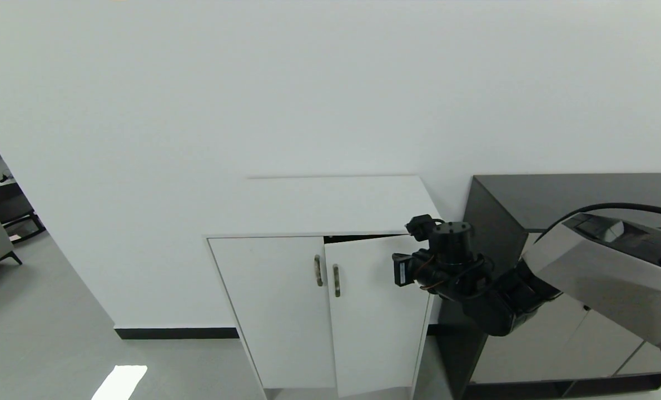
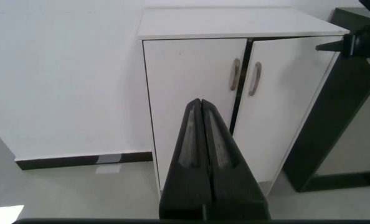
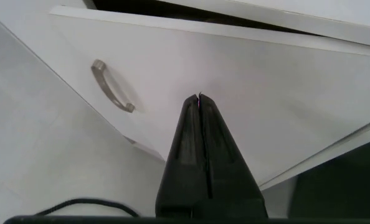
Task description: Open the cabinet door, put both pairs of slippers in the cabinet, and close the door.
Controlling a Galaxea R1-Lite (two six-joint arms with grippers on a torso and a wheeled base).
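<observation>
— White wall (image 1: pixel 197 83), grey floor (image 1: pixel 58 333); where's the white two-door cabinet (image 1: pixel 336 205)?
— Against that wall, just left of a dark glossy cabinet (image 1: pixel 497 222). Its right door (image 1: pixel 374 322) is slightly ajar; the left door (image 1: pixel 274 311) sits flush.
— And the pincers?
— The right pincer (image 3: pixel 200 99) is pressed together, just beside the ajar door's upper right corner. The left pincer (image 2: pixel 201 104) is squeezed together too, well in front of the doors.
</observation>
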